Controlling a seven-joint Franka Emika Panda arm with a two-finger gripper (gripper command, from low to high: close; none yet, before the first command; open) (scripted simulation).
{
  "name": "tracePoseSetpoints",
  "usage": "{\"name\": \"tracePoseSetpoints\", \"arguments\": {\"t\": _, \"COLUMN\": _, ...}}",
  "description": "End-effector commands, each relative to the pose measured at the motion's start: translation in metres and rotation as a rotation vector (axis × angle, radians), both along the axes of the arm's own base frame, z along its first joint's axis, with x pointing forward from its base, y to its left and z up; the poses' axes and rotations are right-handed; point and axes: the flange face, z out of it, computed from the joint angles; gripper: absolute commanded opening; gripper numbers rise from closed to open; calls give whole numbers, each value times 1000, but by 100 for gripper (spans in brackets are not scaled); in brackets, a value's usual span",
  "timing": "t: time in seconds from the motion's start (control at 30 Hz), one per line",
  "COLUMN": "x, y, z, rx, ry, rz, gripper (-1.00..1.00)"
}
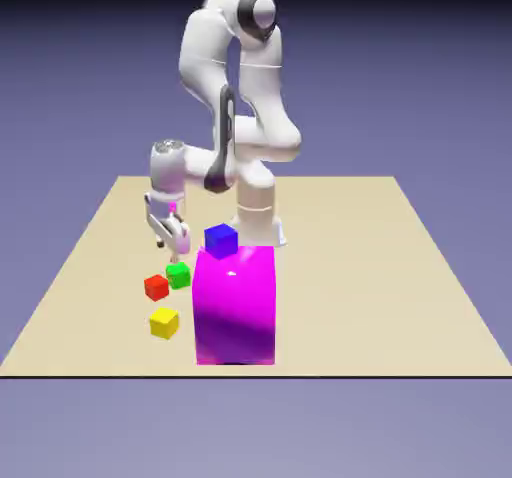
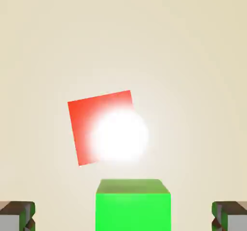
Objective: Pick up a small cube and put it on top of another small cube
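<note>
Grey fingertips (image 2: 17, 215) are seen spread wide at the hand view's bottom corners, nothing grasped; the small bright green cube (image 2: 133, 205) sits bottom centre between them on the tan table (image 2: 193, 56), the small red cube (image 2: 87, 123) beyond. Descent should be kept centred, the red neighbour being avoided.

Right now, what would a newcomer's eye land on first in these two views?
The large magenta block near the table's front middle, with a blue cube at its top far corner. Then the open gripper hanging above the green cube, with the red cube beside it and the yellow cube nearer the front edge.
</note>
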Motion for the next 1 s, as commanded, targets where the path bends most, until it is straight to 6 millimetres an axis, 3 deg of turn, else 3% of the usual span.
{"name": "tracePoseSetpoints", "arguments": {"t": 0.0, "x": 1, "y": -2, "z": -5, "rx": -9, "ry": 3, "rz": -2, "gripper": 0}}
{"name": "tracePoseSetpoints", "arguments": {"t": 0.4, "x": 1, "y": -2, "z": -70, "rx": 0, "ry": 0, "rz": 0, "gripper": 0}}
{"name": "tracePoseSetpoints", "arguments": {"t": 0.43, "x": 1, "y": -2, "z": -70, "rx": 0, "ry": 0, "rz": 0, "gripper": -100}}
{"name": "tracePoseSetpoints", "arguments": {"t": 0.47, "x": 1, "y": -2, "z": -70, "rx": 0, "ry": 0, "rz": 0, "gripper": -100}}
{"name": "tracePoseSetpoints", "arguments": {"t": 0.87, "x": 0, "y": -1, "z": -2, "rx": -4, "ry": 1, "rz": -1, "gripper": -100}}
{"name": "tracePoseSetpoints", "arguments": {"t": 0.93, "x": 0, "y": 0, "z": 0, "rx": 0, "ry": 0, "rz": 0, "gripper": -100}}
{"name": "tracePoseSetpoints", "arguments": {"t": 0.97, "x": -8, "y": -10, "z": -3, "rx": -2, "ry": 19, "rz": -6, "gripper": -100}}
